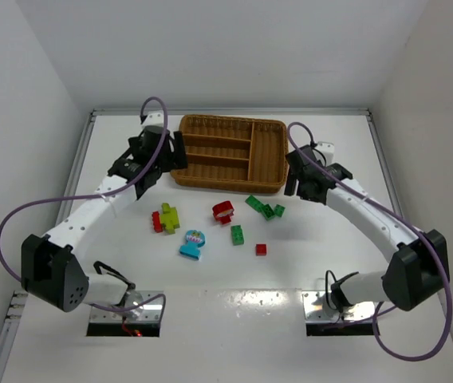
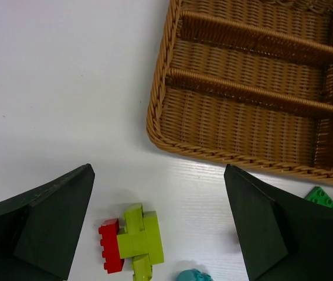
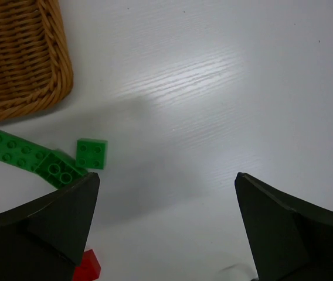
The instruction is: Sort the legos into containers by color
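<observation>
Left fingers (image 2: 43, 228), right fingers (image 3: 43, 228) spread | blue face-brick (image 1: 192, 243) whole: top external only

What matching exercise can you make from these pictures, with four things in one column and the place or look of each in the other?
Things:
1. brown woven wicker tray
2. lime-yellow studded plastic brick
3. light blue plastic piece
4. small red square plastic brick

Place or look:
A. lies alone, on the right of the group
B. touches a longer red brick, on the left
C. stands at the far side of the white table
D. carries a round printed face

Pairs: 1-C, 2-B, 3-D, 4-A.
</observation>
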